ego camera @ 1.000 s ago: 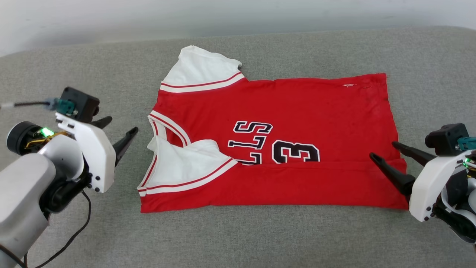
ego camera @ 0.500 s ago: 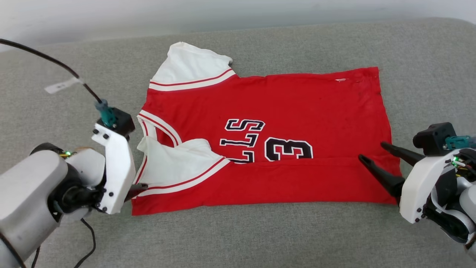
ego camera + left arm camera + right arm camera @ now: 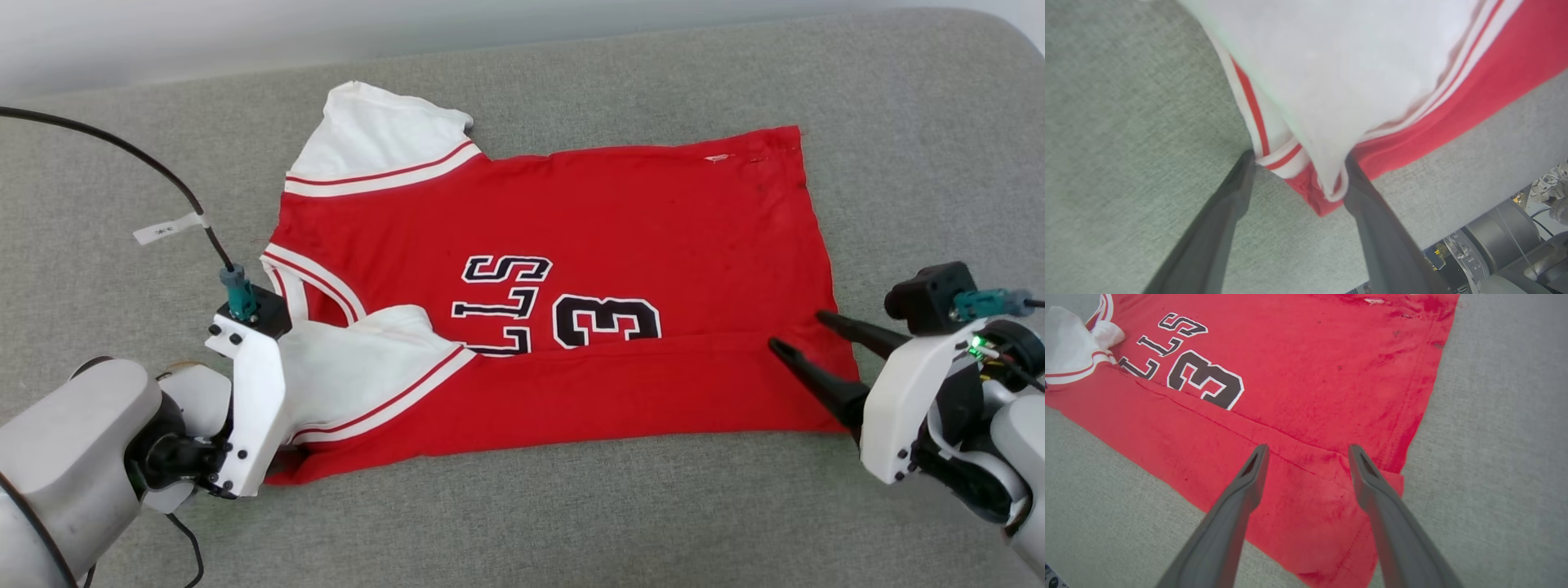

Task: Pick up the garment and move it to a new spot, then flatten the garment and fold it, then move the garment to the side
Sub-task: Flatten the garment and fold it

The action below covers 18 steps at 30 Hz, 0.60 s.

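Grey woven upholstery (image 3: pixel 522 523) is found across the whole work surface, with a pale wall band along the top of the frame. The garment (image 3: pixel 588 212) is laid front up at the centre of the head view, collar toward the left and hem toward the right. Its near long edge is folded over onto the front, so the lettering and number are cut off along the fold line. The near sleeve (image 3: pixel 359 359) is turned in over the chest, and the far sleeve (image 3: pixel 375 139) is spread at upper left. One lengthwise fold is judged complete.

The left gripper (image 3: pixel 1299 163) is set low at the garment's lower-left corner. Its jaws are held fully apart, with the striped trim and red corner between them but not pinched. The right gripper (image 3: pixel 796 330) is held over the hem corner at lower right, jaws wide and empty. Contact with the cloth cannot be confirmed.

Placement at both ends of the same near edge is judged as preparation for a two-point grasp, so that the edge can be raised evenly. A risk is noted that only the loose sleeve layer is caught on the left.

A black cable (image 3: pixel 122 147) is run from upper left to the left wrist.
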### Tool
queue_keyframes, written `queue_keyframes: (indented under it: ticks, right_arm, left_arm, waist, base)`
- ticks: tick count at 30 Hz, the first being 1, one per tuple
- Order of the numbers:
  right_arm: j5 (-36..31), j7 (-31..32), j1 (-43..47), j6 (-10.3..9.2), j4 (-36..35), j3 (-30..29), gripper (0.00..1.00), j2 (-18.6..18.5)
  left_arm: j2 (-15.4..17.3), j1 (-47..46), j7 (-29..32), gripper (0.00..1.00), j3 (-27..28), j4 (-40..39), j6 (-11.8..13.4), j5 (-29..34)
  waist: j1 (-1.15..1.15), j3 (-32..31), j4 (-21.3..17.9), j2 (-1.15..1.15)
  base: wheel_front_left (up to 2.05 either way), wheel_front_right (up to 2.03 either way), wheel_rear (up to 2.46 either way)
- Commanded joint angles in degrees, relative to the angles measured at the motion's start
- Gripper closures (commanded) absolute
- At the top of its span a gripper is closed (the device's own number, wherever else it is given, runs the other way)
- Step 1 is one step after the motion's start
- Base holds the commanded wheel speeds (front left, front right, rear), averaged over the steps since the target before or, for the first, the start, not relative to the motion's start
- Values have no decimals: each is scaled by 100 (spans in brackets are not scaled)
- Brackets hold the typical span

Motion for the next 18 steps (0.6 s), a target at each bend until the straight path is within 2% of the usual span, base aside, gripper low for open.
queue_keyframes:
  ticks: [1,2,7,10,18]
  right_arm:
    - [62,15,-93,-2,4,-6,0,-29]
    - [90,47,-113,-2,-3,-13,0,-43]
    - [142,350,-370,-3,-147,-35,0,-378]
    - [98,778,-588,-2,-333,48,0,-673]
    - [469,2735,-1031,-3,-610,506,0,-1390]
  left_arm:
    - [-166,270,-37,88,-186,141,-24,-4]
    - [-210,241,-46,100,-192,169,-62,3]
    - [-302,-26,-206,100,-54,121,-199,0]
    - [-230,-184,-247,100,-29,1,-242,91]
    - [-42,-156,-378,100,23,-511,-244,130]
  waist:
    - [0,-19,10,0]
    - [0,-51,24,0]
    - [0,-246,135,0]
    - [0,-333,194,0]
    - [0,-374,294,0]
  base:
    - [0,0,0]
    - [0,0,0]
    - [0,0,0]
    - [0,0,0]
    - [0,0,0]
